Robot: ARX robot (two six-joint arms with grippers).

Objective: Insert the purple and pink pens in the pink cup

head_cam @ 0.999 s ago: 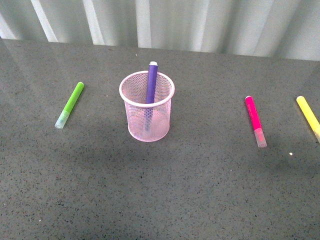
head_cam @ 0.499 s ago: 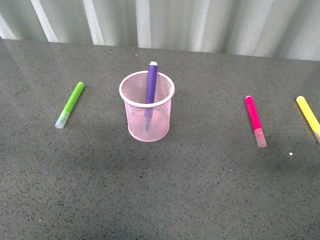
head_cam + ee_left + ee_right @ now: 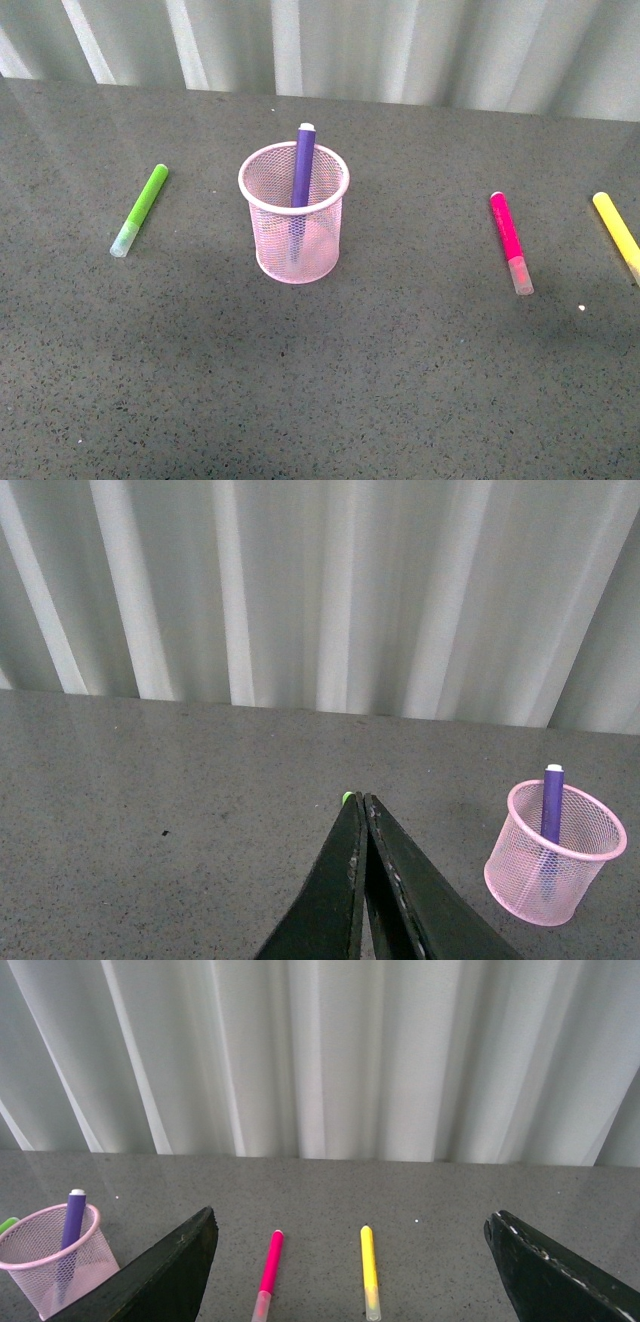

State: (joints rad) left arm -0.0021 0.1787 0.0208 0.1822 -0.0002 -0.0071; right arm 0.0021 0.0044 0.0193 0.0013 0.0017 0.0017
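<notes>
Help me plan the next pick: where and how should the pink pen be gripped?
I'd grip the pink pen mid-barrel, from straight above, jaws across its width. It lies flat on the table, apart from the yellow pen, so both long sides are open.

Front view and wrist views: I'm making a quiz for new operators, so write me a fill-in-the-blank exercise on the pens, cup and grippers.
The purple pen stands inside the pink ____. The pink pen lies flat on the ____, between the cup and the yellow pen. The left gripper is ____, its jaws together. The right gripper is ____, its jaws apart.
Missing: cup; table; shut; open.
</notes>
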